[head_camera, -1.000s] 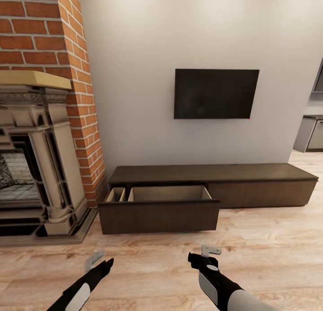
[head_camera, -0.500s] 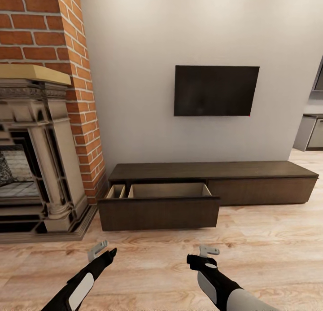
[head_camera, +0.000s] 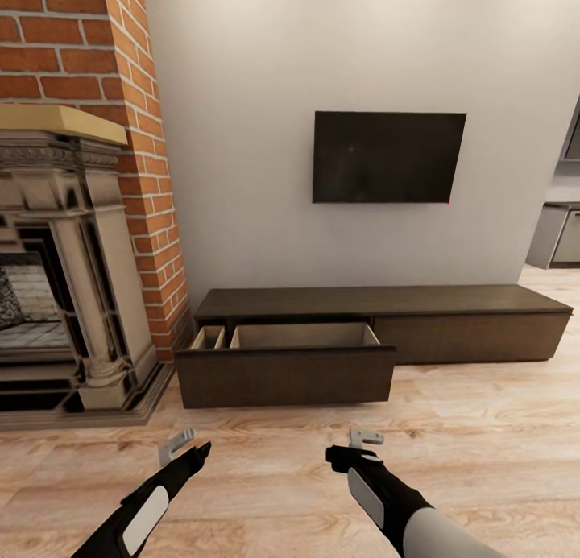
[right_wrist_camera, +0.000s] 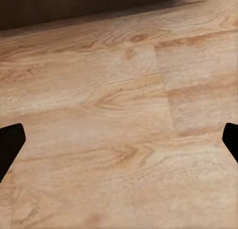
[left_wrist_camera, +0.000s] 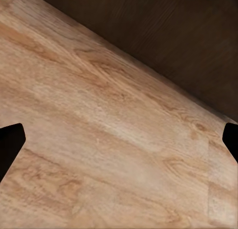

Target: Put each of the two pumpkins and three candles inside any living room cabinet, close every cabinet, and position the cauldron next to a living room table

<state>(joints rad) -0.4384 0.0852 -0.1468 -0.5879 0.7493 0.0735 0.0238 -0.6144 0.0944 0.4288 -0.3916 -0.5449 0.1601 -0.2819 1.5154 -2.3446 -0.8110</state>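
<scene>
Floorboards (head_camera: 483, 453) of pale wood run under both arms, nearest of all. Left gripper (head_camera: 176, 445) hangs low over the planks, its grey fingers spread apart and holding nothing; the left wrist view has the dark fingertips (left_wrist_camera: 10, 144) at opposite edges with bare floor between. Right gripper (head_camera: 364, 439) hovers alongside, also released and empty, wide gap in the right wrist view. Just beyond them, the cabinet (head_camera: 379, 302) sits low against the wall, long and dark brown. Its left drawer (head_camera: 286, 374) is pulled out toward the robot, pale wood inside, nothing visible in it; the right drawer front sits flush. Left of it stands the fireplace (head_camera: 80, 260) with its brick chimney. Farther back, the black TV (head_camera: 389, 157) hangs on the white wall above the cabinet.
</scene>
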